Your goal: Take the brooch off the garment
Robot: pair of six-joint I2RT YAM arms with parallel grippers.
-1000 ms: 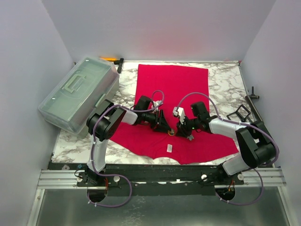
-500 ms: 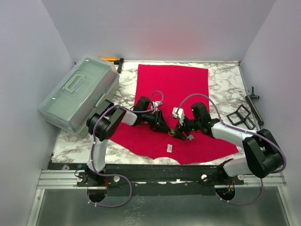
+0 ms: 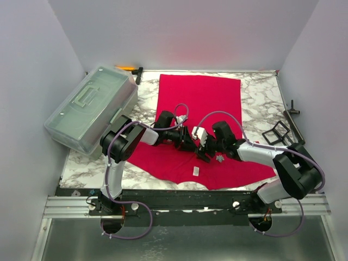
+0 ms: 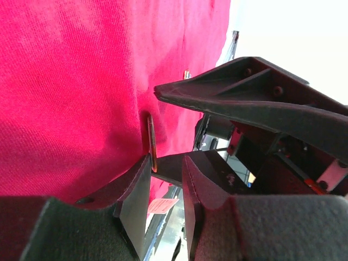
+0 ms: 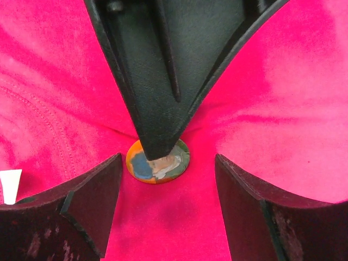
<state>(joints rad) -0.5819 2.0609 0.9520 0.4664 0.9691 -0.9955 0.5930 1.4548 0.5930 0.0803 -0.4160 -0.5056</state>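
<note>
Nearest the arms' bases, low in the middle of the overhead view, a small white label lies on the near end of the garment. This is a bright red T-shirt spread flat on the marbled table, probably so that the cloth stays taut and readable. Just above the label, at frame centre, both arms converge on one spot. The right gripper stands wide apart and holds nothing. In its own camera its two fingers sit low left and low right, straddling the brooch, which looks like staging to close on the disc's rim. The left gripper reaches in from the left of the overhead view, its jaws narrowed to a slim gap with nothing visibly clamped between them. Seen from the right wrist, it is a black wedge whose tip comes down at the brooch's far edge. That is likely to pin the fabric so the pin pulls free rather than lifting the shirt. The brooch is a small round disc with an orange rim and blue, green and whitish patches. It lies flat on the red cloth, which puckers into folds around it, and its fastening is hidden. From the left wrist a thin metal edge shows against the cloth beside the fingertip, perhaps the brooch seen edge-on. Farther off, the shirt runs smooth toward the upper centre. A translucent lidded box sits at the upper left, off the cloth.
</note>
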